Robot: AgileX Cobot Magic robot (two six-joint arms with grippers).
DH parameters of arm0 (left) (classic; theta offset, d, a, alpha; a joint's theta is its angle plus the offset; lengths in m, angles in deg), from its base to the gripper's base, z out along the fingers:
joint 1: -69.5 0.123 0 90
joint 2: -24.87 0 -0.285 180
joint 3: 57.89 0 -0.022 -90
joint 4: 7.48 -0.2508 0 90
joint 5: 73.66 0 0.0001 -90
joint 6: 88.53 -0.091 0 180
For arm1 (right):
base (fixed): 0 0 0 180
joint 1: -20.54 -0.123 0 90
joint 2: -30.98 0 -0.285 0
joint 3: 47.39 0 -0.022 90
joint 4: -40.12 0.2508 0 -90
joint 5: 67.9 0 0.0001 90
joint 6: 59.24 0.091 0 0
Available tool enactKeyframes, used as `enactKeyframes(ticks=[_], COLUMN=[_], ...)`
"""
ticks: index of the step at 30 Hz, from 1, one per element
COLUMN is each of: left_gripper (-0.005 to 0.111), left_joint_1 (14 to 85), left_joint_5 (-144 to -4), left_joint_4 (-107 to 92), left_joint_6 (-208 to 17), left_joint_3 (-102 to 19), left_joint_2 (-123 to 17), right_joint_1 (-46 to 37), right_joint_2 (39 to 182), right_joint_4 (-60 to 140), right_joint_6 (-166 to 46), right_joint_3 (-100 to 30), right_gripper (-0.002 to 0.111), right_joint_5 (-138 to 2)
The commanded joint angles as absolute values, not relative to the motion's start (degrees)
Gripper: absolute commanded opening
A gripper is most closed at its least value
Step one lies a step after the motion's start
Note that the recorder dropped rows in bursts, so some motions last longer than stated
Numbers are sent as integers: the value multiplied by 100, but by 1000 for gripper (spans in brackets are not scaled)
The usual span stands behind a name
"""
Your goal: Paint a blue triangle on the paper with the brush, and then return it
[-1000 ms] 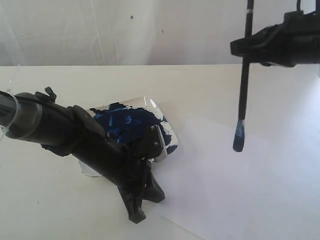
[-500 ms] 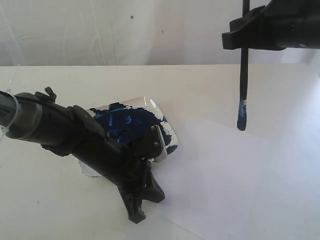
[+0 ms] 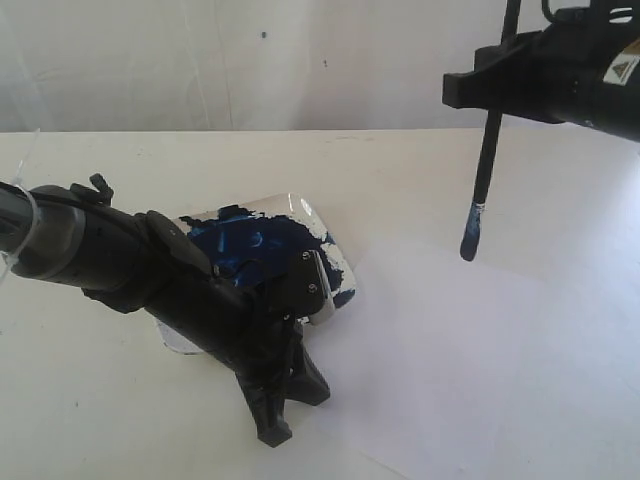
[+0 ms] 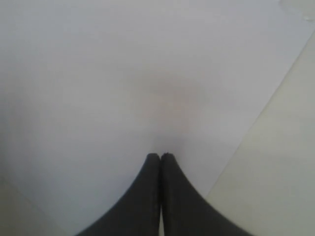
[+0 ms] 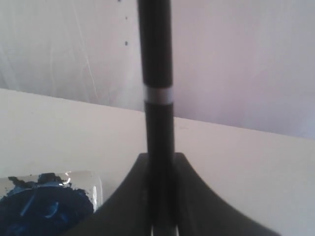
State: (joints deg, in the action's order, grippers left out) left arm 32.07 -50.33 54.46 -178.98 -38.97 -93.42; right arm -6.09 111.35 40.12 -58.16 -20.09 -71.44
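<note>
My right gripper (image 3: 497,88) hangs high at the upper right, shut on the brush (image 3: 485,165). The brush points down at a slight tilt, and its blue-stained tip is in the air above the far part of the paper (image 3: 470,370), not touching it. In the right wrist view the brush (image 5: 157,73) stands between the shut fingers of the gripper (image 5: 161,160), white band above them. My left gripper (image 3: 276,428) is shut and empty, its tip down at the paper's near-left corner. The left wrist view shows the gripper (image 4: 161,156) over the blank paper (image 4: 123,73). No blue triangle shows.
A clear dish (image 3: 300,207) smeared with dark navy paint lies under my left arm, left of the paper; the right wrist view also catches the dish (image 5: 96,184). A white wall stands behind the off-white table (image 3: 90,400).
The right gripper has lifted the brush, so its tip is higher above the paper and slightly further left, and the brush now tilts a little. The left arm has not moved.
</note>
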Motion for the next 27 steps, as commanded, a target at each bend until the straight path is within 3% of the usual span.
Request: enactKeyframes(ticks=[1,4,6,13,20,27], left_gripper=[0,0,0,0,0,0], left_joint_1=[3167,3167,3167,3167,3167,3167], left_joint_5=[-5003,-5014,-5014,-5002,-5012,-5012], left_joint_4=[5455,5455,5455,5455,5455,5455], left_joint_6=[-17846,-17846,-17846,-17846,-17846,-17846], left_joint_3=[-3905,-3905,-3905,-3905,-3905,-3905], left_joint_2=[-9287,-9287,-9287,-9287,-9287,-9287], right_joint_1=[-417,-29,218,640,954,1272], right_joint_2=[11043,11043,11043,11120,11995,12619], right_joint_4=[-135,-2701,-3220,-3298,-3298,-3545], right_joint_6=[-1820,311,759,355,-88,-414], right_joint_3=[-1687,-1687,-1687,-1687,-1687,-1687], right_gripper=[0,0,0,0,0,0], right_joint_5=[-8462,-9354,-9635,-10600,-12329,-13148])
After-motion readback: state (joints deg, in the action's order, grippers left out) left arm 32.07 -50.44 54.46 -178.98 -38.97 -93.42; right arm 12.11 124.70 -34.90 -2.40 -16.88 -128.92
